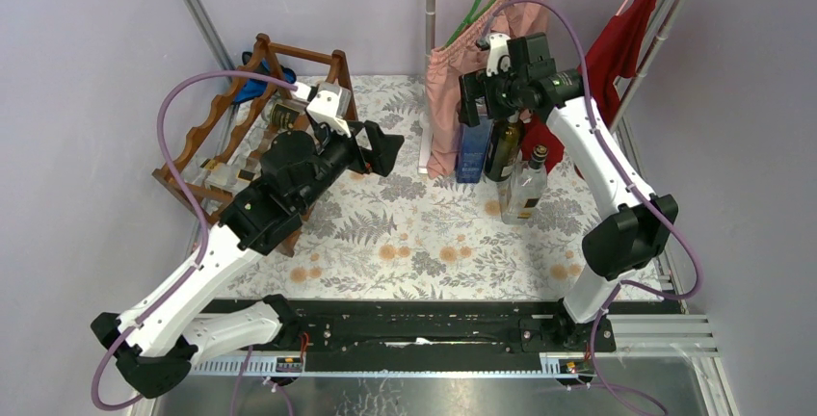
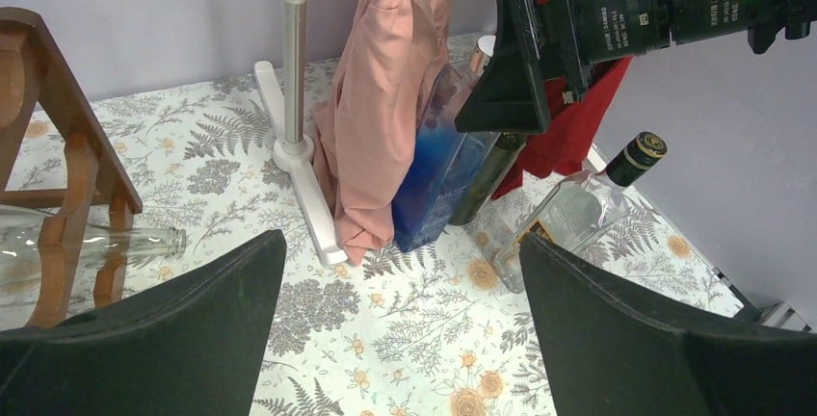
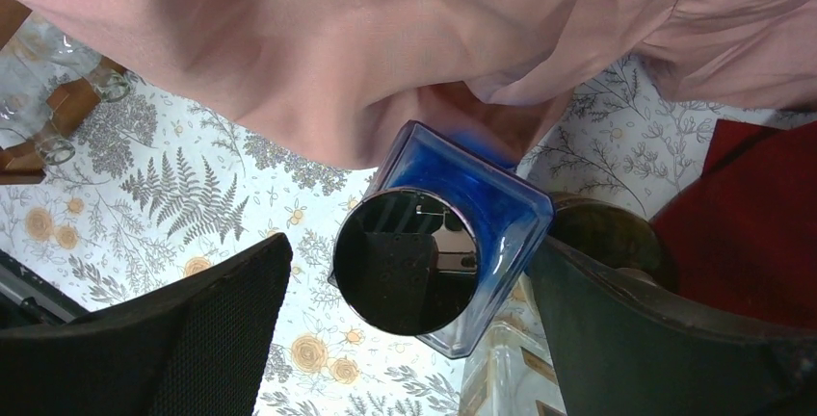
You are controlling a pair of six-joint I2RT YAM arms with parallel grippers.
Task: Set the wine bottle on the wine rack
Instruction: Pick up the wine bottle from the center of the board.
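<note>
Right tool, released, hangs over the blue square bottle mid-frame, seemingly aligned for grasping; left tool, released and empty, hovers beside the wine rack.

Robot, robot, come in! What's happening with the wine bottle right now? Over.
Both open: left gripper by the rack, right gripper over the blue bottle. Beside it, dark wine bottle standing, not yet racked. Hanging pink cloth close beside the blue bottle.

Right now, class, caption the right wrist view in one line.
Open right gripper hovers over the blue bottle, pink cloth hanging beside it.
</note>
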